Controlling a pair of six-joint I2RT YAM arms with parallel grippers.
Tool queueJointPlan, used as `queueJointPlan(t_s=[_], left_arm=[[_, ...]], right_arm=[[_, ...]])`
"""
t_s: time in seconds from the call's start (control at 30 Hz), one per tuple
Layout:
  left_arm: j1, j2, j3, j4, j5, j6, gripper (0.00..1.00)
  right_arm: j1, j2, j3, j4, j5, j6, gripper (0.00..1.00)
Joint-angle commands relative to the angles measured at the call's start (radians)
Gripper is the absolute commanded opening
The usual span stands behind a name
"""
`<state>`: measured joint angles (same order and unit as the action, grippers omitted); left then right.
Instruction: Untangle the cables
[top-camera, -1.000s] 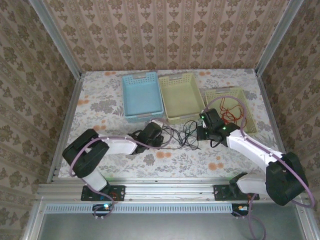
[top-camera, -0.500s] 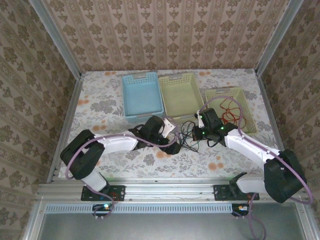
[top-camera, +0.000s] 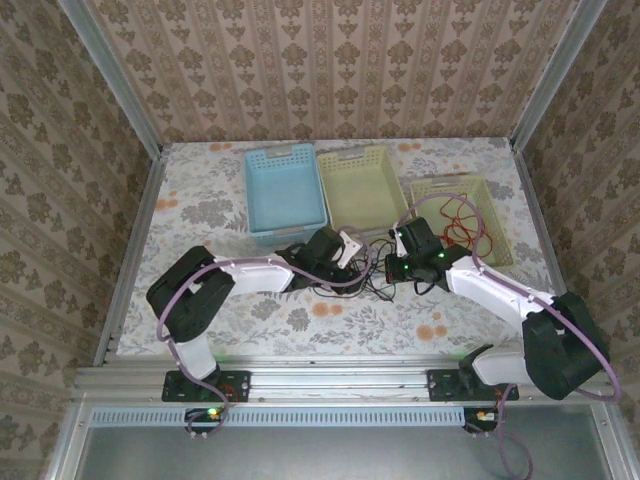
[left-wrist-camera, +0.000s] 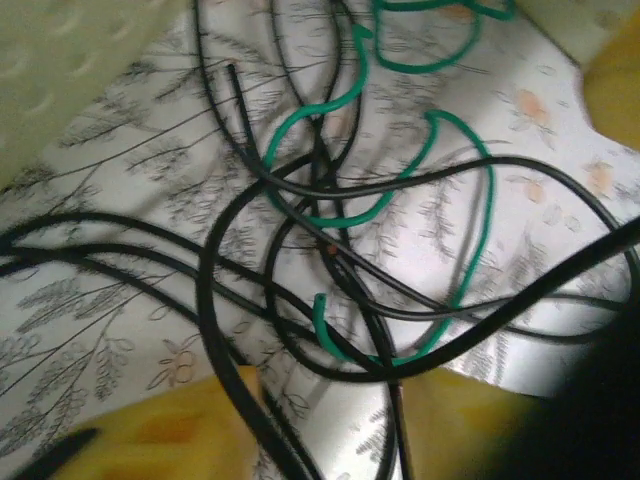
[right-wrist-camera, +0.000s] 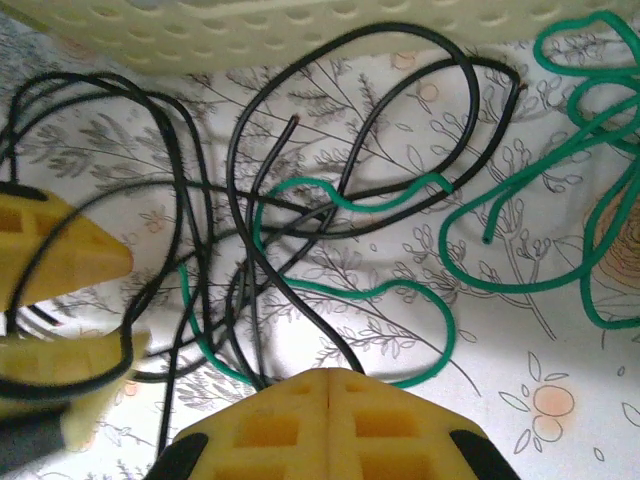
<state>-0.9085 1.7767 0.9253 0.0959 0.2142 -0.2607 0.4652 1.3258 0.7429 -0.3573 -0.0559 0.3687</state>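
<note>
Cables (top-camera: 370, 272) knotted on worktop (top-camera: 200, 200), centre, just near of middle basket (top-camera: 360, 195). Left hand (right-wrist-camera: 85, 312) fingers apart beside tangle. Right hand (right-wrist-camera: 328, 380) fingers together (black strand (left-wrist-camera: 204, 280) vanishes under tips, pinch unclear). Best: pull slowly, opposite ways, so green cable (left-wrist-camera: 489, 200) loops crossing black don't tighten.

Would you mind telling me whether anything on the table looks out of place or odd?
Yes: the black cables and the green cable lie knotted in one heap on the table, just before the middle basket, looping over and under each other. A red cable lies apart inside the right basket.
</note>
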Motion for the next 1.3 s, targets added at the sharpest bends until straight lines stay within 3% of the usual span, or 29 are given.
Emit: queueJointPlan(t_s=[0.0,0.13,0.23,0.6,0.97,1.07,1.2,1.27], left_arm=[[-0.002,0.025,0.022,-0.052,-0.128,-0.006,0.16],[-0.004,0.036,0.013,-0.096,-0.211,-0.016,0.07],[-0.004,0.041,-0.003,-0.111,-0.235,-0.022,0.03],[-0.019,0.063,-0.014,-0.106,-0.231,-0.014,0.00],[-0.029,0.070,-0.009,-0.111,-0.248,-0.009,0.00],[-0.030,0.069,-0.005,-0.115,-0.254,-0.009,0.00],[-0.030,0.067,0.000,-0.124,-0.264,-0.006,0.00],[-0.030,0.064,-0.002,-0.129,-0.277,-0.007,0.00]], right_arm=[[-0.003,0.026,0.004,-0.067,0.051,0.016,0.11],[-0.021,0.057,0.017,-0.103,0.079,0.033,0.38],[-0.033,0.099,0.031,-0.123,0.076,0.036,0.45],[-0.037,0.191,0.081,-0.114,-0.003,0.029,0.48],[-0.012,0.293,0.132,-0.157,0.041,0.038,0.47],[0.010,0.315,0.145,-0.175,0.080,0.043,0.42],[0.023,0.324,0.140,-0.205,0.128,0.057,0.10],[0.022,0.309,0.126,-0.194,0.136,0.061,0.01]])
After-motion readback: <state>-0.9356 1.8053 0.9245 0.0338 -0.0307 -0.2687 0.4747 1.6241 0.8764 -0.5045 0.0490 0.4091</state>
